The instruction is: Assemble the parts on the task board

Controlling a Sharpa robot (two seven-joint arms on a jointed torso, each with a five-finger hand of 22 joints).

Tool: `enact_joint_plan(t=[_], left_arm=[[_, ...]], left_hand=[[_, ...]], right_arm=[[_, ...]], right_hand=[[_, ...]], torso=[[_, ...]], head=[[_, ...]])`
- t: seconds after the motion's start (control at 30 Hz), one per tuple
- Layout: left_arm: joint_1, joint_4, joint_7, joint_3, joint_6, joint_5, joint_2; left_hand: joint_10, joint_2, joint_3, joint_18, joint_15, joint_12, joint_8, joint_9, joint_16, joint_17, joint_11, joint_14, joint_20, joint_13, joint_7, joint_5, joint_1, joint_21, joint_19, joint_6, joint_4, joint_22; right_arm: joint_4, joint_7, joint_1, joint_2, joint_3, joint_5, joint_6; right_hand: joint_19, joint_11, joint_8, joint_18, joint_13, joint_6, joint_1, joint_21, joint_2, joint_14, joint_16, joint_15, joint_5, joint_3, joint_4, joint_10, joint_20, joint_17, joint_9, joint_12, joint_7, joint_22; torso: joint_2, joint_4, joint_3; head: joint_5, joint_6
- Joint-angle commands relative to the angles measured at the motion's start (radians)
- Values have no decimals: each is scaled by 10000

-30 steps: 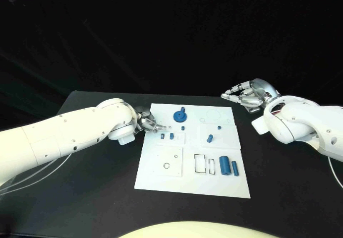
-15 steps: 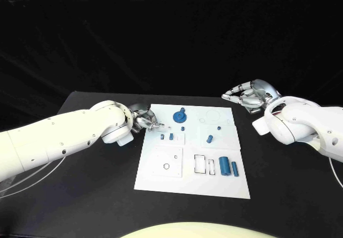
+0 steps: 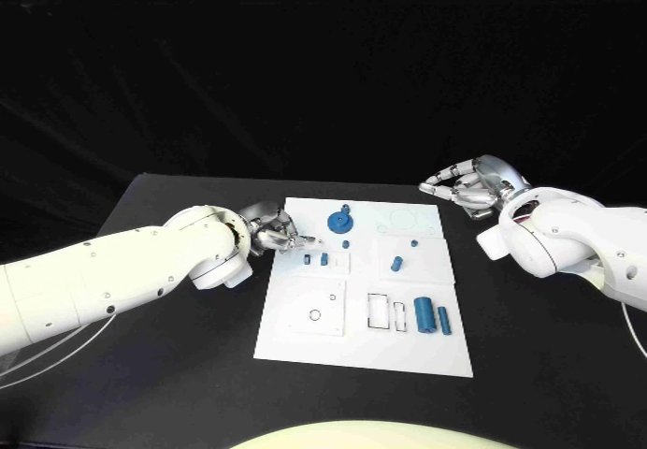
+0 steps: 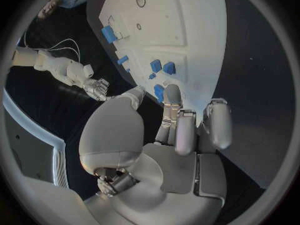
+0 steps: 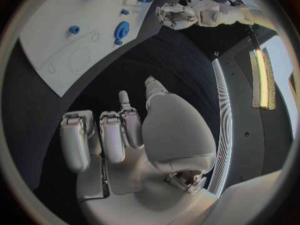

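Note:
The white task board (image 3: 353, 348) lies in the middle of the table. On it are a blue gear-like disc (image 3: 340, 221), a few small blue pieces (image 3: 316, 257) and two blue cylinders (image 3: 432, 314). My left hand (image 3: 275, 230) hovers at the board's far left edge, beside the disc, fingers loosely curled and holding nothing. In the left wrist view the disc (image 4: 159, 91) shows between thumb and fingertip (image 4: 172, 96), lying on the board (image 4: 187, 15). My right hand (image 3: 467, 185) hangs off the board's far right corner, fingers half curled, empty. The right wrist view shows the board (image 5: 56, 45) beyond its fingers (image 5: 111, 135).
Outlined slots (image 3: 387, 311) and round recesses (image 3: 316, 314) mark the board's near half. Bare black table (image 3: 176, 374) surrounds the board on all sides.
My left arm has swung lower in the picture and its hand has lifted slightly back from the board's edge. The right hand's fingers are curled as before.

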Motion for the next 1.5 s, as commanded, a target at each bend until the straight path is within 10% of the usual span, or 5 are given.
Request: enact_joint_plan(t=[0.03,1.5], left_arm=[[-65,70,-744,-9,-76,-884,31],[-221,-349,-1059,-76,809,-733,588]], left_hand=[[93,82,-270,4,-90,92,125,20,66,1737,-19,749,-23,-9,-46,53,-90,80,110,76,1,252],[420,391,-311,-67,-255,535,590,-12,224,1993,-211,851,-174,418,-245,87,1143,252,337,158,-29,545]], right_arm=[[-10,92,-20,11,2,-96,46],[-9,242,-35,6,2,-84,-147]], right_hand=[[740,-65,50,-2,1163,-67,-85,-37,-21,793,-34,-54,-36,-54,-7,16,-78,1479,-16,-44,-11,2275],[396,-72,98,166,636,-115,-12,-681,6,652,-276,-65,63,-36,-43,-427,-86,951,-39,-634,-15,1846]], torso=[[18,-21,-10],[23,-11,-8]], head=[[23,2],[1,-31]])
